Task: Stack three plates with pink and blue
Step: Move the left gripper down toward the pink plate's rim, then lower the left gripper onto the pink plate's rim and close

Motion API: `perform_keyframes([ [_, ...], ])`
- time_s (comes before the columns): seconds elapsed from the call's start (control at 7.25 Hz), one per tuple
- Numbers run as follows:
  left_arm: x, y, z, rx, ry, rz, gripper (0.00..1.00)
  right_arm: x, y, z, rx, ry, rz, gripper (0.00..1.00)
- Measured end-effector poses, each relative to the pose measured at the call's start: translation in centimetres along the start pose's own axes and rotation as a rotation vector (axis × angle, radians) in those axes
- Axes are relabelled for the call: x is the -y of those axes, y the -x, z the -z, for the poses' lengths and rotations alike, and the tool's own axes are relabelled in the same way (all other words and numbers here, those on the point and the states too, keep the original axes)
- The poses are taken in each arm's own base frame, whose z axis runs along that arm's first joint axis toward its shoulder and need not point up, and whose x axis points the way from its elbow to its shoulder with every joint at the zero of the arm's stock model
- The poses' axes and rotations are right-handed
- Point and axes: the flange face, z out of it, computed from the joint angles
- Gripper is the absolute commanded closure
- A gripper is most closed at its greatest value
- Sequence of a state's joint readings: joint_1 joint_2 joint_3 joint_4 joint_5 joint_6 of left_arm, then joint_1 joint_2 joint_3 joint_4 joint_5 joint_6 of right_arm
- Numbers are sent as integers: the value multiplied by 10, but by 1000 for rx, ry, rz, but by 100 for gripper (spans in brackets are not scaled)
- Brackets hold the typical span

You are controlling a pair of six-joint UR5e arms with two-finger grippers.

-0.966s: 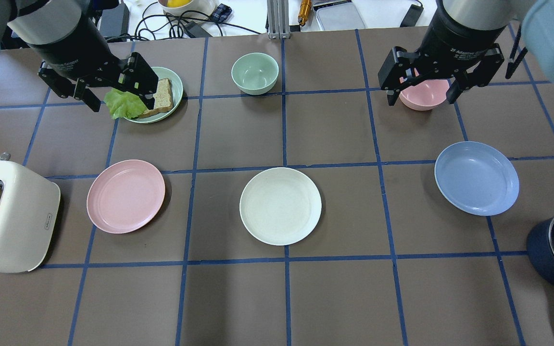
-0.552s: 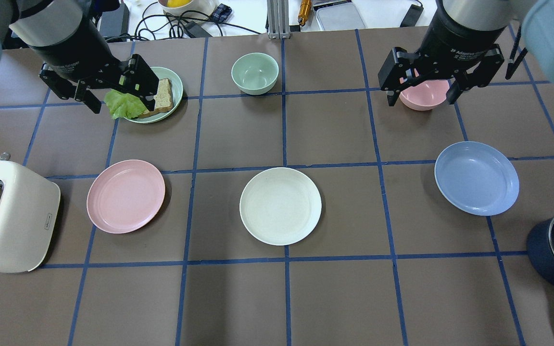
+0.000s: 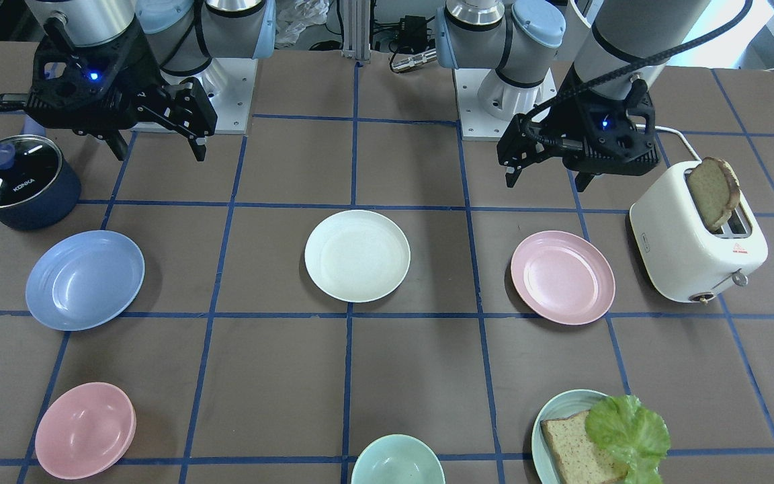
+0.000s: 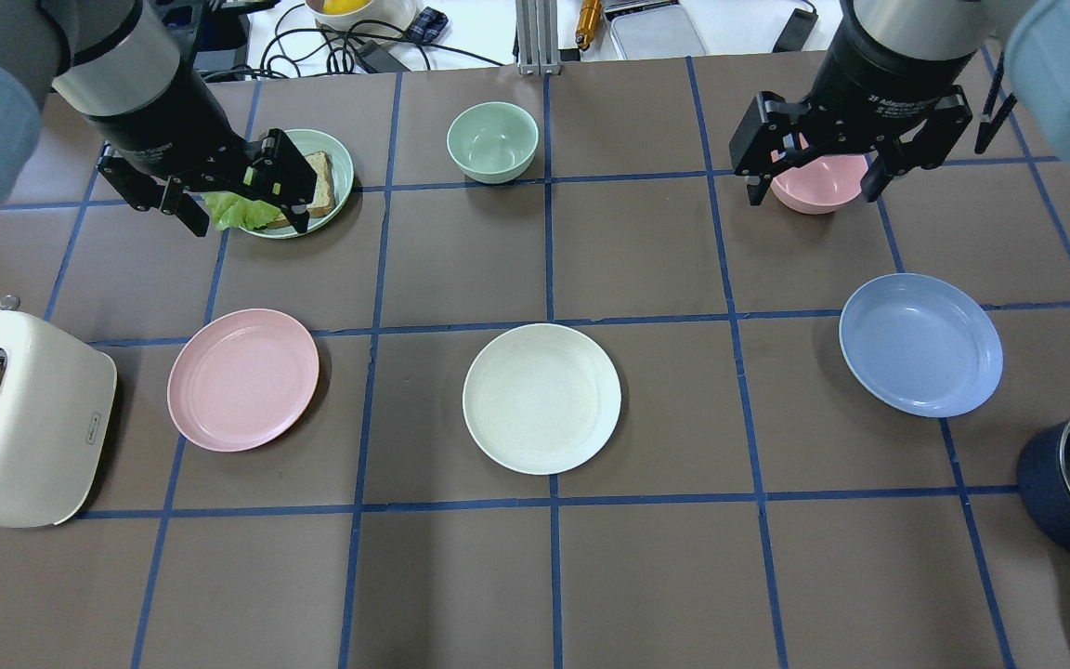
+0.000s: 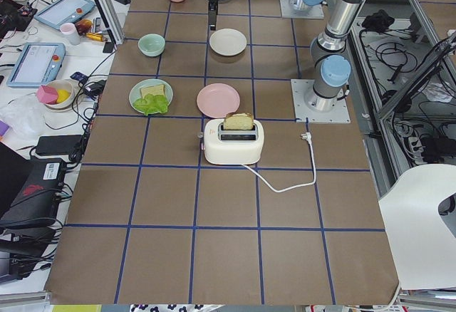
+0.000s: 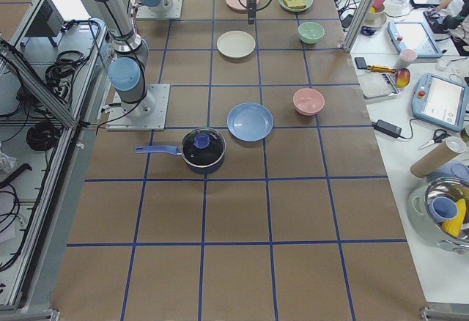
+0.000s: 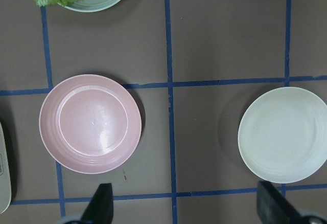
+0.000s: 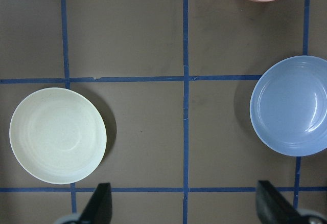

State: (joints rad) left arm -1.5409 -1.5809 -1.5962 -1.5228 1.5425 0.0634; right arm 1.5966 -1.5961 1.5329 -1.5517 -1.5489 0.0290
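The pink plate (image 4: 243, 380) and blue plate (image 4: 920, 344) are looking light, stiff and slick, so a rim pinch probably suits. The left gripper (image 4: 245, 221) and right gripper (image 4: 812, 193) are hanging with jaws apart.

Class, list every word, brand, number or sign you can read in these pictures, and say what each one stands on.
"KONKA": on the glass lid of the dark blue pot.
Red triangle sign with small print beside it: on the toaster, too small to read.
Small dark mark on the toaster's side: too small to read.
White print on the black bodies of the left gripper and the right gripper: too blurred to read.
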Motion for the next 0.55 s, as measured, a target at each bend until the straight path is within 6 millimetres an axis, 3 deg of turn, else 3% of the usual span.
perform_keyframes([
  [0.55, -13, 10, -98, 72, 7, -4, 0, 0, 1, -1, 1, 4, 1, 0],
])
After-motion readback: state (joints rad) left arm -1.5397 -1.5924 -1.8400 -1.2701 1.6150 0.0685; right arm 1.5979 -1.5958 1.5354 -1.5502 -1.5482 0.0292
